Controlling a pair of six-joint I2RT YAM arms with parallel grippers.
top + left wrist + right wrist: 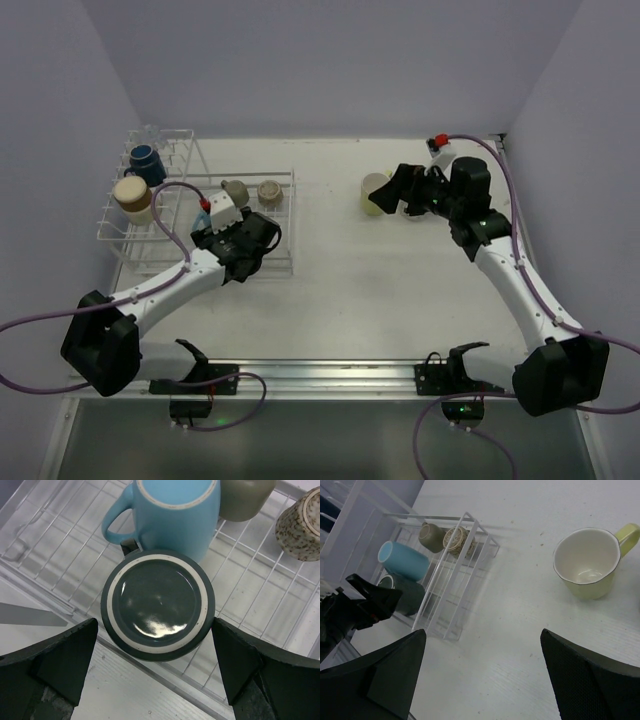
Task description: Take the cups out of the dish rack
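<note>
Dark green cup (pixel 159 605) sits in the low basket part of the dish rack (pixel 60 545), close to the rack's near edge. Its round bottom faces the left pincer (pixel 155 630). That pincer is spread wide with one finger on each side of the cup, and it does not seem to touch it. So the left arm is much the nearer one.

The light blue cup (pixel 175 515) is just behind the green one, maybe touching it. I think there is little room to push in deep. Two grey-brown cups (pixel 300 525) sit further back.

The right pincer (pixel 483 635) is spread wide too and holds nothing. It hangs over the worktop (pixel 330 300), well apart from the rack. The yellow-green cup (pixel 587 565) stands upright near it. Bare worktop lies between the rack and that cup, good for putting cups down.
</note>
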